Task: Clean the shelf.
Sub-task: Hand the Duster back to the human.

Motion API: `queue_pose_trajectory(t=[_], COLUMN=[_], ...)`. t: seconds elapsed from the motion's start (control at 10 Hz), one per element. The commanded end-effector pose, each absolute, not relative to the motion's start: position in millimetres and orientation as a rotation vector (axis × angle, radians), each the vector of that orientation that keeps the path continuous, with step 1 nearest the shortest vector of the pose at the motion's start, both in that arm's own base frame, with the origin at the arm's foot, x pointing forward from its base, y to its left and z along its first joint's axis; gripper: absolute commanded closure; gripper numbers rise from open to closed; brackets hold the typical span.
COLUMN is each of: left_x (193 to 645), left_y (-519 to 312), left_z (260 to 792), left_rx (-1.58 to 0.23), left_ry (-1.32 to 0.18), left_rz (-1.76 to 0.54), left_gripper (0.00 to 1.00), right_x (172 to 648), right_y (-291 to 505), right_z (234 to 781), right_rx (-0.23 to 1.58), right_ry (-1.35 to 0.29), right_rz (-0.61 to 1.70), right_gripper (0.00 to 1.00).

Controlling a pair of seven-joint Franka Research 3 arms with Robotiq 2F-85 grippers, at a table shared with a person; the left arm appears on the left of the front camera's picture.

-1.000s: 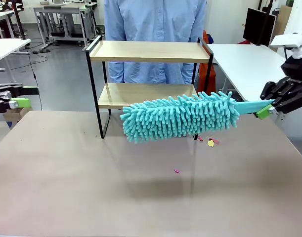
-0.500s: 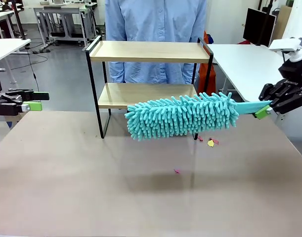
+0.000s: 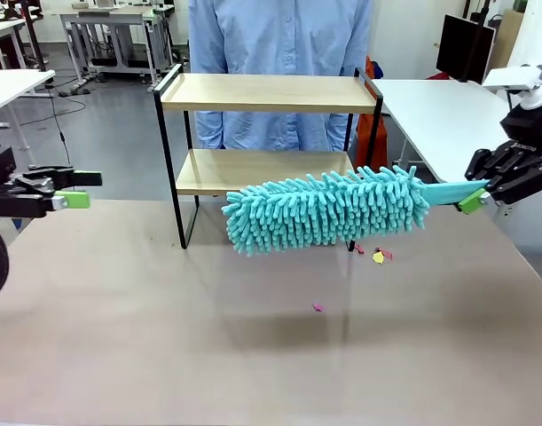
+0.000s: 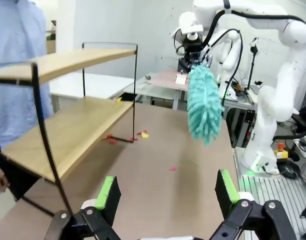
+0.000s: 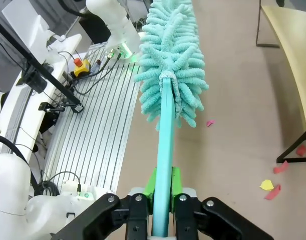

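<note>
I see the shelf (image 3: 269, 155) at upper centre of the front view, on the far part of the brown table (image 3: 164, 337), a person (image 3: 279, 35) in a light blue shirt right behind it. Both boards look bare from here. In the left wrist view the shelf (image 4: 62, 125) fills the left half of frame, and a couple of scraps lie at the far end of its lower board.

My right gripper (image 3: 483, 191) sits at the right edge of the front view, mid-height, clamped on the handle of a teal duster (image 3: 328, 211). The duster is held roughly level above the table, head pointing toward frame left, its fluffy part overlapping the shelf's lower right leg; I can't tell if it touches the frame. In the right wrist view the gripper (image 5: 162, 192) at bottom centre has its green pads (image 5: 176, 181) tight on the handle, duster (image 5: 170, 65) running up to the top of frame.

My left gripper (image 3: 80, 189) is at the left edge of the front view, mid-height, holding nothing. In the left wrist view the gripper (image 4: 168, 192) has its fingers spread wide along the bottom.

Paper scraps (image 3: 377, 256), red and yellow, lie on the table by the shelf's right leg, lower right of it; one small pink scrap (image 3: 317, 307) sits near frame centre, well apart.
</note>
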State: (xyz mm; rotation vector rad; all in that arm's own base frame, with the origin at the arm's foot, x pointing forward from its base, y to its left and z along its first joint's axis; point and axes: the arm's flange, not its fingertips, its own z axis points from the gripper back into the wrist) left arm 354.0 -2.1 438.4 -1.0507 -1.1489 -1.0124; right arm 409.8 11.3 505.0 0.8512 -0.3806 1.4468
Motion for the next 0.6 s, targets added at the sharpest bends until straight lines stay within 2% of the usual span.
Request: queue_pose_trajectory(t=[0.0,0.2,0.5], left_x=[302.5,283.0,274.7], left_y=[-59.8,-99.2,-137.9], left_z=[436.2,436.0,420.9], left_rx=[-1.063,-1.093,-1.25], left_ry=[-1.191,-1.222,-1.183], left_rz=[-0.992,-1.015,-1.128], left_gripper=[0.0,0.0,0.0], right_x=[407.0,407.0,407.0], right_y=[10.6,10.6,10.6], right_z=[506.2,506.2,506.2], right_rx=[0.863,0.863,0.863], right_ry=[-0.403,-0.403,-0.403], right_rz=[1.461,1.461,1.461], right_gripper=[0.88,0.88,0.88])
